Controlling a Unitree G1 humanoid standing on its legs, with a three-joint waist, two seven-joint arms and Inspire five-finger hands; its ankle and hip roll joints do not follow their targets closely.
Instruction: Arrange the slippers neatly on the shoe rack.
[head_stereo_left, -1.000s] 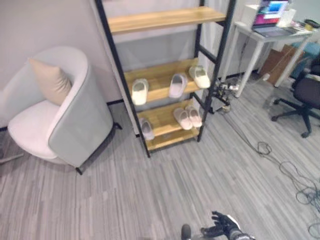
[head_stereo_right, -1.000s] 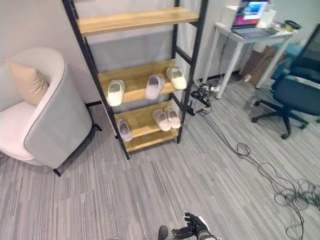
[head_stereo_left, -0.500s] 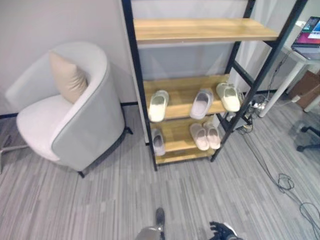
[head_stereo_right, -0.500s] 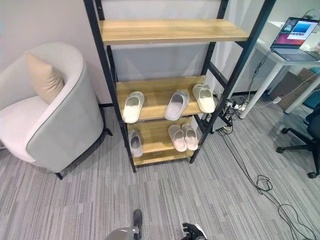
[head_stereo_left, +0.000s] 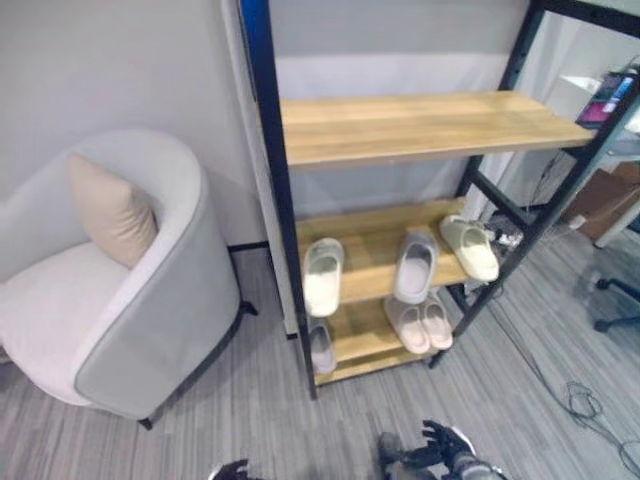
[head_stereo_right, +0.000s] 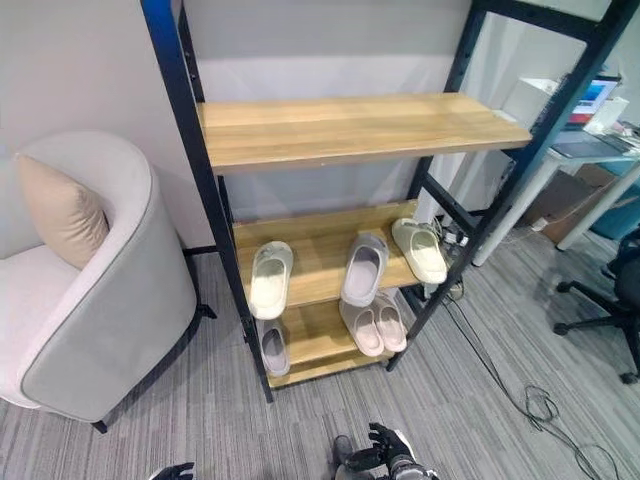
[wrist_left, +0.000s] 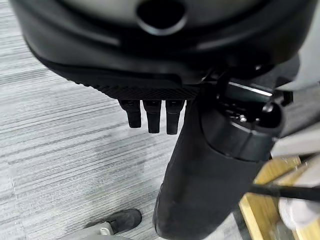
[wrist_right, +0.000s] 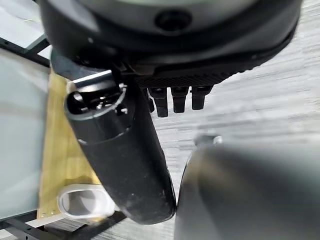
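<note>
On the shoe rack (head_stereo_right: 300, 135): slippers parked on the two lower shelves

Middle shelf has three spread out: a cream slipper (head_stereo_right: 270, 279) at 9 o'clock, a grey slipper (head_stereo_right: 364, 269) in the centre, another cream one (head_stereo_right: 420, 250) at 3 o'clock, angled. Bottom shelf has a lone slipper (head_stereo_right: 274, 351) plus a snug pair (head_stereo_right: 373, 326). Right robot hand (head_stereo_right: 390, 462) hangs low at 6 o'clock, fingers loosely straight, holding nothing. Left robot hand (wrist_left: 152, 112) same, empty. Armchair (head_stereo_right: 90, 300) at 9 o'clock.

dark right hand (head_stereo_left: 447, 458) with white back cover; black ribbed left hand (wrist_left: 155, 80)
</note>
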